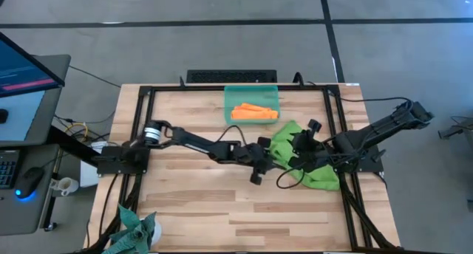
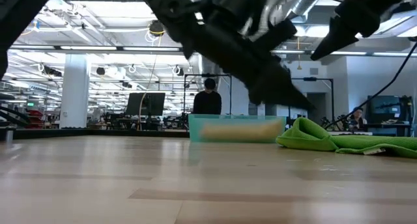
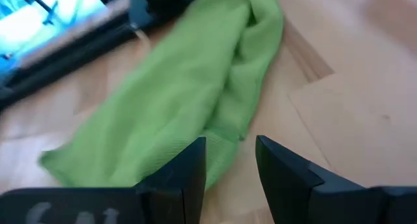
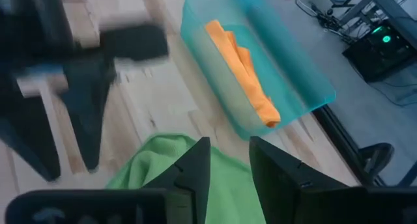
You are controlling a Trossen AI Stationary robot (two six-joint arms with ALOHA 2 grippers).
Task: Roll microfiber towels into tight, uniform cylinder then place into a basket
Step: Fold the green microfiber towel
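Note:
The lime green towel (image 1: 304, 159) lies loosely bunched on the table's right part, also in the low view (image 2: 352, 140). The orange towel (image 1: 254, 112) lies rolled inside the teal basket (image 1: 230, 91) at the far middle. My left gripper (image 3: 231, 168) is open just short of the green towel's near-left end (image 3: 189, 87), which partly lies behind one finger; whether it touches does not show. My right gripper (image 4: 229, 165) hangs open above the green towel's far part (image 4: 156, 159), with the basket (image 4: 306, 87) beyond it.
A black keyboard (image 1: 231, 76) lies beyond the table's far edge. A potted plant (image 1: 137, 232) stands at the near left corner. Black frame rails (image 1: 336, 121) run along the table's sides. Bare wood (image 1: 192, 202) stretches across the near half. A person (image 2: 208, 97) stands in the room behind.

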